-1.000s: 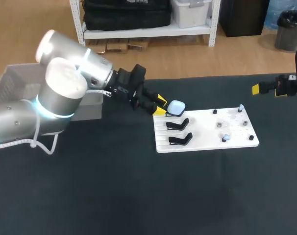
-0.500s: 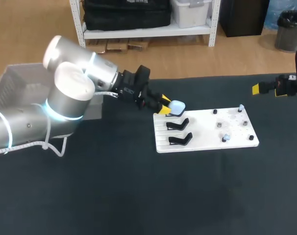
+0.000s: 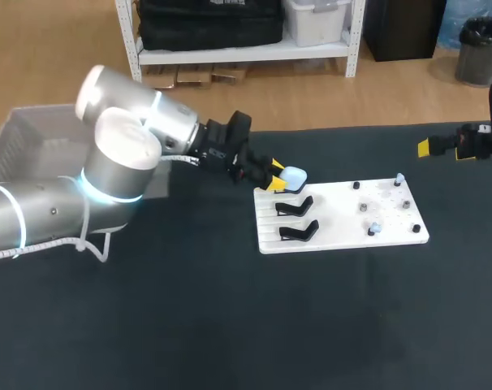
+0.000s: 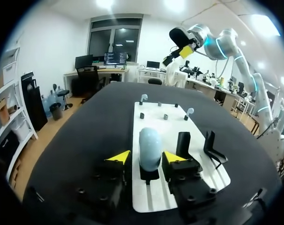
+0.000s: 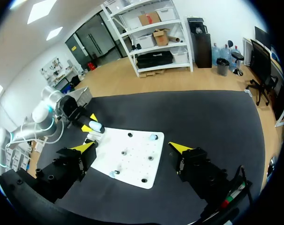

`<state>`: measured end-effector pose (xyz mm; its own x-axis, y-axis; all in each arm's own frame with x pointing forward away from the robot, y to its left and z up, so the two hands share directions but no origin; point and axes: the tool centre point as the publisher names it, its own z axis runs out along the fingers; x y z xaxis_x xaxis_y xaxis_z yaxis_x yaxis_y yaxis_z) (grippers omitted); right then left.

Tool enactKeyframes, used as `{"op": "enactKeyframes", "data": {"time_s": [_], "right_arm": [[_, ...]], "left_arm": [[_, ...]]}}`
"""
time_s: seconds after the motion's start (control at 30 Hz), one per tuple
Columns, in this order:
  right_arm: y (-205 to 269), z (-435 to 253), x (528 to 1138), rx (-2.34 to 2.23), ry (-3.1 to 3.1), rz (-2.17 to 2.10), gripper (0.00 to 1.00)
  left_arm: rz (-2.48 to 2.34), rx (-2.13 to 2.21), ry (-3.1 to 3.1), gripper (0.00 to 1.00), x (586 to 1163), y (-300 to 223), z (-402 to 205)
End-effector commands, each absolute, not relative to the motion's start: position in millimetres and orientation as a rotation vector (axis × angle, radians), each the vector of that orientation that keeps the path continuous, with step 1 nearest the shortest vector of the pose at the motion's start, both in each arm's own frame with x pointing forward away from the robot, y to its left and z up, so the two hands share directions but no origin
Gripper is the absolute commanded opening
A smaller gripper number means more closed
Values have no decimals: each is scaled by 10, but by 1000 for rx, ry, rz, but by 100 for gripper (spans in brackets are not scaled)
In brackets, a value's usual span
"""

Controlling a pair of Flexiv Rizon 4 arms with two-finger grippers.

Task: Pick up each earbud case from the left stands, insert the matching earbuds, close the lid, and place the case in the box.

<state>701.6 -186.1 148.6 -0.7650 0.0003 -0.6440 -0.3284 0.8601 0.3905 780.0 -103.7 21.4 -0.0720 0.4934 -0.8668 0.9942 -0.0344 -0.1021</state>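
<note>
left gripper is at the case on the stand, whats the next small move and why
Probably shut the left gripper on the earbud case: it sits on its stand between the open yellow tips, which do not yet clamp it, so it cannot be lifted.

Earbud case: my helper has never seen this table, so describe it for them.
A white board lies on the dark table, three black stands at its left end. The case sits on the far stand between the yellow tips of the left gripper: pale blue, rounded, the only stand filled.
</note>
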Motion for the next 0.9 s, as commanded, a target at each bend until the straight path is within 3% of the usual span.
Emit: {"op": "enactKeyframes", "data": {"time_s": [0.03,0.47,0.9], "right_arm": [[-1858,1490,7014,-236,2371,646,100],[-1858,1490,7014,-236,2371,646,100],[-1858,1490,7014,-236,2371,646,100]], "left_arm": [[-1030,1577,1617,42,7798,-1093,176],[-1032,1554,1616,26,7789,-1117,136],[-1056,1549,1598,20,7703,-1092,155]]}}
